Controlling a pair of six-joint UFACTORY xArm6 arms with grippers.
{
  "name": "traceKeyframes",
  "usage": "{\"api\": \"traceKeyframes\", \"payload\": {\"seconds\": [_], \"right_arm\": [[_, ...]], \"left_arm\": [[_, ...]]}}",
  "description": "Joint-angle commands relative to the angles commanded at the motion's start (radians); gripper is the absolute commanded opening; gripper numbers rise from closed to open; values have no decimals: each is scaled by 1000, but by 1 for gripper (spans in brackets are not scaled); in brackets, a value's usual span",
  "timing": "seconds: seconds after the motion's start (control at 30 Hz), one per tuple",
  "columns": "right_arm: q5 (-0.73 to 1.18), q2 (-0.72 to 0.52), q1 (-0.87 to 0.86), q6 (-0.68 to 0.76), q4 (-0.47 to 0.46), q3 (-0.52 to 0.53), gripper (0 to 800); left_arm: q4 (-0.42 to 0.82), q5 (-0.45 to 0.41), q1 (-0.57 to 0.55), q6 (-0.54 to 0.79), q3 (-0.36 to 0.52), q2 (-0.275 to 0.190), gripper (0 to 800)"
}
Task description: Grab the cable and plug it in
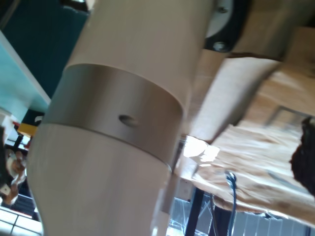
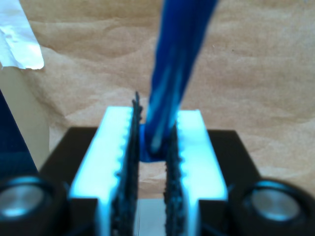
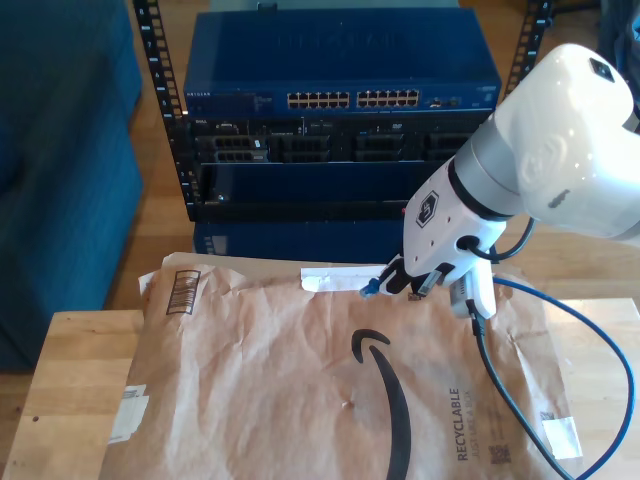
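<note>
already cable (image 2: 170,83) in my second tool (image 2: 152,147), above brown paper (image 3: 300,380)

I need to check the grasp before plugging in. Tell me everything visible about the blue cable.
The cable is thin, bright blue and glossy. In the second wrist view it runs up from between the toothed pads of my second gripper, which is shut on it. In the exterior view a short end with its plug juts toward the exterior view's left, lifted above the brown paper. The rest curves down mostly over the bare wood toward the exterior view's lower right.
</note>
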State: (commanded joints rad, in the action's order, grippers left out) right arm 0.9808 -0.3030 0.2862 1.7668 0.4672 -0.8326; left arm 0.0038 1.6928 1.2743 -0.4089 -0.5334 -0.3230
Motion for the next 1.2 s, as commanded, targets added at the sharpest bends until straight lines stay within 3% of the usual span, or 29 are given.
{"api": "traceKeyframes", "payload": {"seconds": [0.13, 0.57, 0.83, 0.97, 1.2], "right_arm": [[0, 0, 0, 0, -18, 2, 0], [5, -8, -21, -2, -55, 21, 0], [5, -11, -23, -2, -57, 35, 0], [5, -23, -28, -2, -58, 43, 0], [5, -34, -29, -5, -58, 58, 0]], "left_arm": [[15, -48, 31, 26, 74, -18, 799], [29, -92, 75, 60, 84, -44, 799], [89, -167, 192, 97, 98, -48, 798], [91, -198, 193, 97, 127, -83, 798], [89, -198, 193, 103, 129, -87, 799]]}}
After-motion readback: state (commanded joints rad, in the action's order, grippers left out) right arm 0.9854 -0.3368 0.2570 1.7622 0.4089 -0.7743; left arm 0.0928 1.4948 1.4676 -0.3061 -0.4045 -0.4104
